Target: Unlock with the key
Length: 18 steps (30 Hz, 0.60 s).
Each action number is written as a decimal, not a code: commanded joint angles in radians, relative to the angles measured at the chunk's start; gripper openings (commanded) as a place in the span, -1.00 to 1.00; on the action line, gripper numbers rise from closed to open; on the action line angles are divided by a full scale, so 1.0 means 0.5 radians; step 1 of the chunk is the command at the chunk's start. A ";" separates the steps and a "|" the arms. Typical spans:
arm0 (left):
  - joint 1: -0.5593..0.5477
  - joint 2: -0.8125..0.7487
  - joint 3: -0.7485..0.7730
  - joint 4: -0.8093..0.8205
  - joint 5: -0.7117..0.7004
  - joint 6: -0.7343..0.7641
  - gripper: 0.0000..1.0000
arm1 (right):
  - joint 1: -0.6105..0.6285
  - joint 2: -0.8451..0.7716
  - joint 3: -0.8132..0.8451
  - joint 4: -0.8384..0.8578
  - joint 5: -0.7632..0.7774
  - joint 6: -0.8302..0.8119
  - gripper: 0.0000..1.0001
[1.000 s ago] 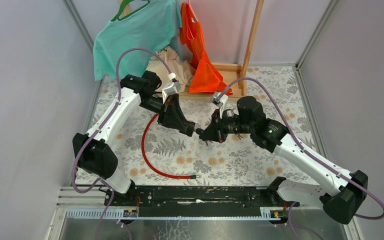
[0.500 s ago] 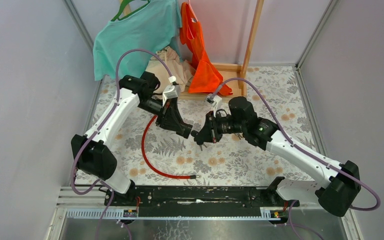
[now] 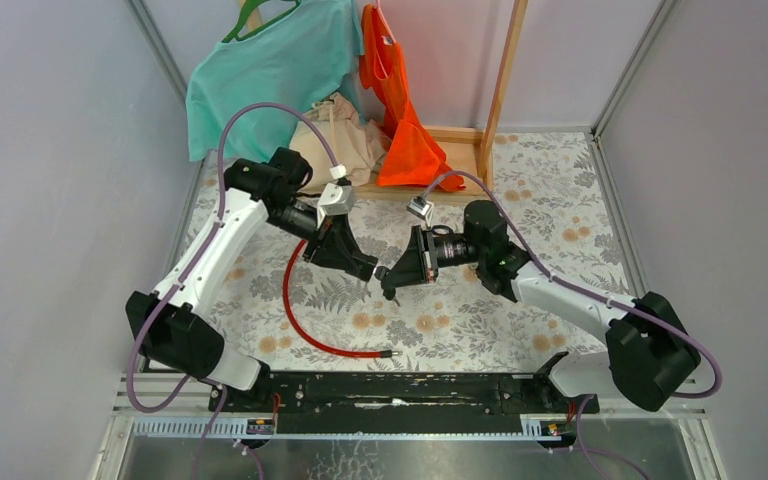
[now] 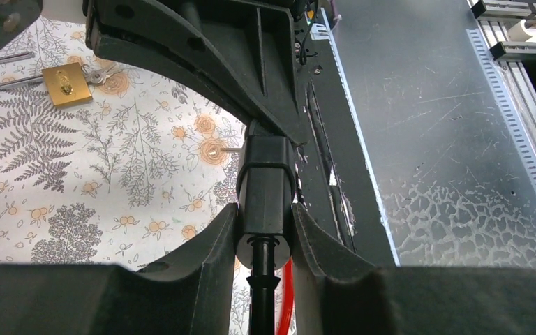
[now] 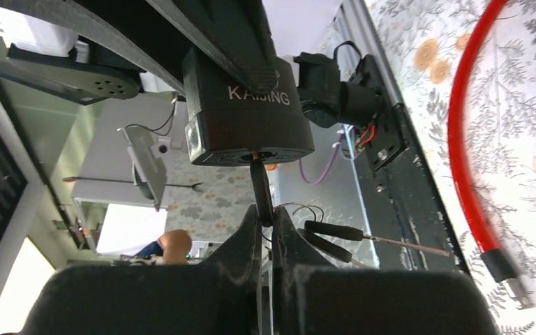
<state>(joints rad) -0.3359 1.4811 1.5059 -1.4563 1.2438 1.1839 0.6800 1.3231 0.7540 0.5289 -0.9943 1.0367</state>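
Note:
My left gripper [image 3: 363, 267] is shut on the black body of a cable lock [image 4: 266, 180] and holds it above the table. The body shows in the right wrist view [image 5: 248, 118], its keyhole face towards me. The lock's red cable [image 3: 293, 318] loops over the cloth to a loose metal end [image 3: 388, 352]. My right gripper [image 3: 390, 279] is shut on a black key [image 5: 259, 190], whose tip is in the keyhole. Two spare keys [image 5: 335, 234] hang beside it. The two grippers meet tip to tip.
A brass padlock [image 4: 66, 84] with keys lies on the floral cloth [image 3: 460, 320]. A teal shirt [image 3: 270, 70], an orange vest [image 3: 400, 120] and a wooden rack [image 3: 500, 90] stand at the back. A black rail [image 3: 400, 390] runs along the near edge.
Both grippers have moved together to the left and slightly nearer, staying tip to tip. The right arm has stretched further left. Lock and key are still held.

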 commanded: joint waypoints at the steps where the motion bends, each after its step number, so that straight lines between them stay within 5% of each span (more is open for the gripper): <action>1: -0.093 -0.041 -0.012 0.027 0.182 0.037 -1.00 | 0.008 -0.068 0.134 0.360 0.008 0.072 -1.00; 2: -0.092 -0.039 -0.011 0.053 0.187 -0.018 -1.00 | 0.008 -0.127 0.185 0.059 0.088 -0.173 -0.80; 5: -0.090 -0.026 -0.012 0.141 0.231 -0.218 -1.00 | 0.021 -0.340 0.341 -0.715 0.550 -0.902 0.23; 8: -0.089 -0.017 -0.035 0.293 0.284 -0.518 -1.00 | 0.045 -0.550 0.304 -0.850 0.971 -1.266 0.99; 12: -0.089 -0.014 -0.100 0.549 0.273 -0.984 -1.00 | 0.165 -0.704 0.211 -0.765 1.307 -1.690 0.99; 15: -0.089 -0.037 -0.182 0.909 0.135 -1.566 -1.00 | 0.488 -0.679 0.258 -0.843 1.686 -2.131 0.99; 18: -0.091 -0.067 -0.247 0.988 0.101 -1.684 -1.00 | 0.724 -0.598 0.326 -0.881 2.049 -2.494 0.99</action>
<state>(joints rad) -0.3771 1.4811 1.4090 -1.1439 1.2716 0.6060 0.9058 0.9680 0.8677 0.1417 -0.2886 0.1432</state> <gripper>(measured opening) 0.351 0.993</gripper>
